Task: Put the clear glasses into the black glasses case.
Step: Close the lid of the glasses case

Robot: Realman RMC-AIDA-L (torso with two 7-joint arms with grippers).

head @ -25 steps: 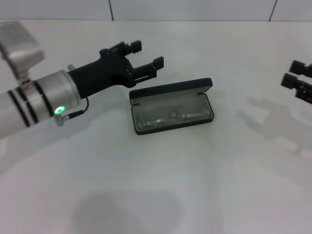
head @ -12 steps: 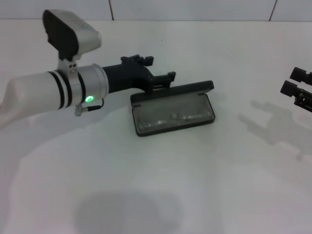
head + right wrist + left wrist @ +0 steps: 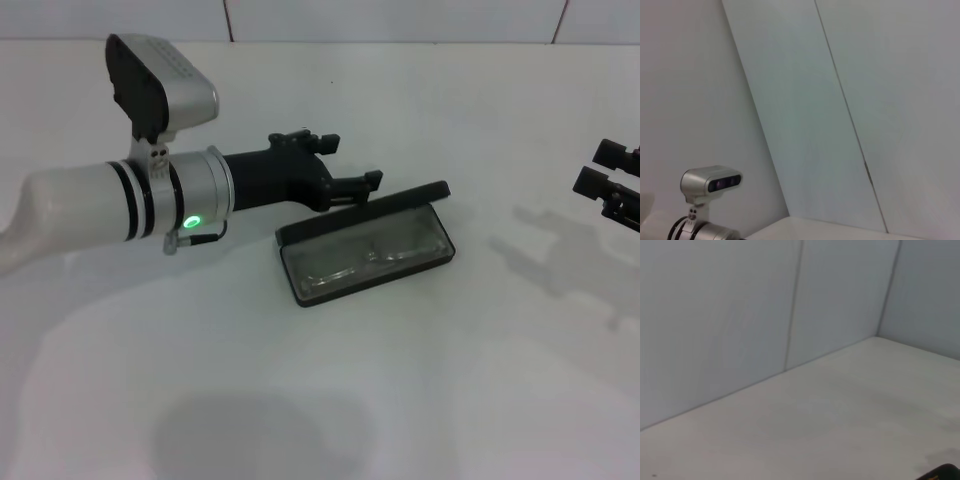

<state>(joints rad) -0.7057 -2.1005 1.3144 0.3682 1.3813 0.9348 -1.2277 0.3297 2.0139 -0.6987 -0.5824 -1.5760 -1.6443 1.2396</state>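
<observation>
I have the left gripper (image 3: 352, 175), jaws parted and empty, at the black glasses case's (image 3: 366, 252) eleven o'clock to tip its lid over the clear glasses (image 3: 365, 256).

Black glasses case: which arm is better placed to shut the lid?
Left. The left gripper sits right behind the half-raised lid of the black glasses case, clear glasses already inside. The right gripper is parked off at the table's right edge.

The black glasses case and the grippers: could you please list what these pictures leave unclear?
- Black glasses case: head view, whether the left gripper touches the lid; the gripper covers the lid's rear edge.
- Clear glasses: head view, too transparent to trace the arms.
- Right gripper: head view, cut off by the edge.
- Left wrist view: only a dark sliver of the case.
</observation>
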